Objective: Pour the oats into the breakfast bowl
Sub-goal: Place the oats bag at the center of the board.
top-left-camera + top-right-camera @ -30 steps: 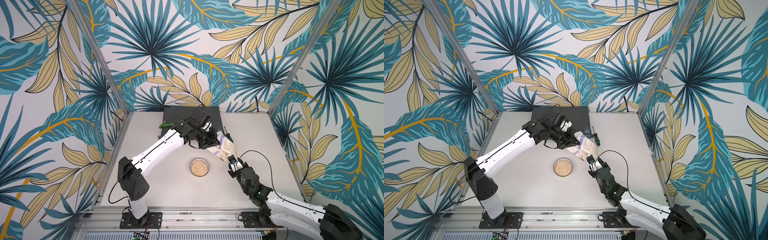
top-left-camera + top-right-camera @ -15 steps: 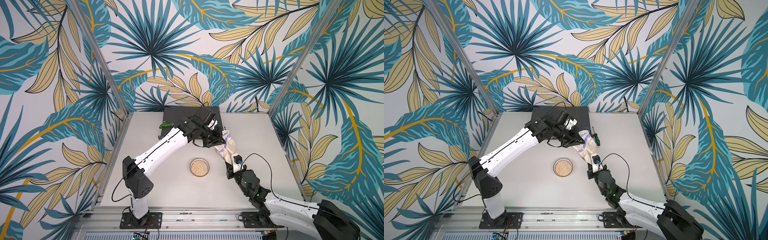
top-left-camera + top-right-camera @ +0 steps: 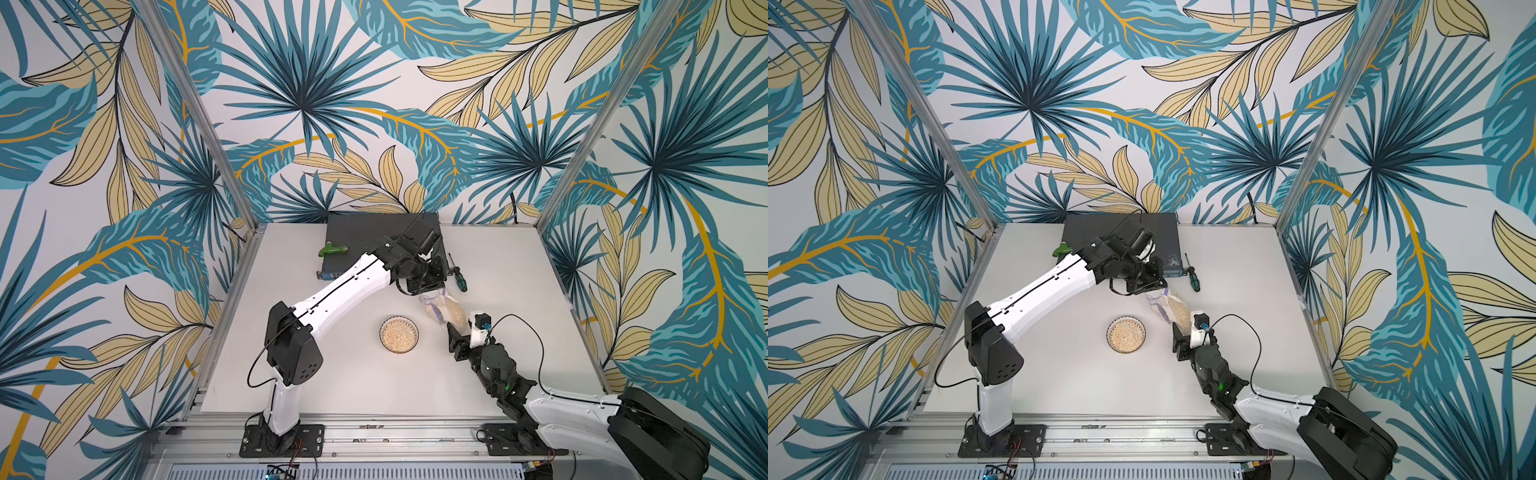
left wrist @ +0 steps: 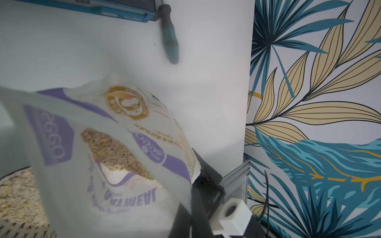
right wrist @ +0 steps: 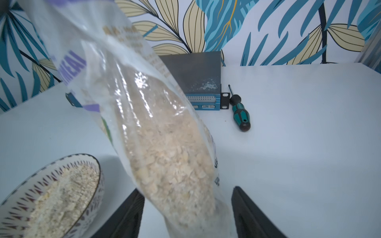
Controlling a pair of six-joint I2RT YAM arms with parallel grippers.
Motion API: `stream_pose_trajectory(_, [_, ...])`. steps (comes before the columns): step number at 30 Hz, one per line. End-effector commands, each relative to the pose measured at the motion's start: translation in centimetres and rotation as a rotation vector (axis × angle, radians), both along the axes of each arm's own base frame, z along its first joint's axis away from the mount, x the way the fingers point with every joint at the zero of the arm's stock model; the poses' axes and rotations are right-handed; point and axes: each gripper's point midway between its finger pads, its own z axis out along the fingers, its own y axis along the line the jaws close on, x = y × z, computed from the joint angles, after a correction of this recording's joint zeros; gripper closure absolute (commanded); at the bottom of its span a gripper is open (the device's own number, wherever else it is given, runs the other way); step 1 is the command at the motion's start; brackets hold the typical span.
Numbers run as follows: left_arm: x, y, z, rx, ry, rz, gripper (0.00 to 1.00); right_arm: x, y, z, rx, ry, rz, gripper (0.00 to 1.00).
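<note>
Clear plastic crinkles where our left gripper (image 3: 430,291) pinches the top of the bag of oats (image 3: 444,311), hanging tilted just right of the breakfast bowl (image 5: 47,178), itself filled with flakes; our right gripper (image 5: 186,190) stands open, jaws astride the bag's lower end

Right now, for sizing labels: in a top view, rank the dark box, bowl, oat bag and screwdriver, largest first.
1. dark box
2. oat bag and bowl: look alike; bag partly hidden
3. screwdriver
</note>
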Motion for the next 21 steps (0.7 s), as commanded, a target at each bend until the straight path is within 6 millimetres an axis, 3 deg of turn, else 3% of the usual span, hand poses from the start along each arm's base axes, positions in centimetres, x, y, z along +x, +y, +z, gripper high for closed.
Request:
stream_pose_trajectory(1, [0.5,-0.2,4.7,-0.047,-0.143,-0.012,1.0,-0.5,-0.5,1.5,0.096,-0.017,0.002,0.19])
stream_pose_trajectory(5, [0.3,-0.1,4.9,-0.017,-0.163,-0.016,1.0,-1.6,-0.2,3.2,0.15,-0.038,0.065,0.06])
stream_pose_trajectory(10, [0.0,-1.4,6.0,-0.018,-0.191,-0.04,1.0,-2.5,-0.3,5.3,0.195,-0.086,0.114,0.02])
stream_pose_trajectory(21, [-1.0,-2.9,2.4,0.047,-0.126,-0.083,1.0,-2.5,-0.6,4.9,0.129,-0.071,0.102,0.03])
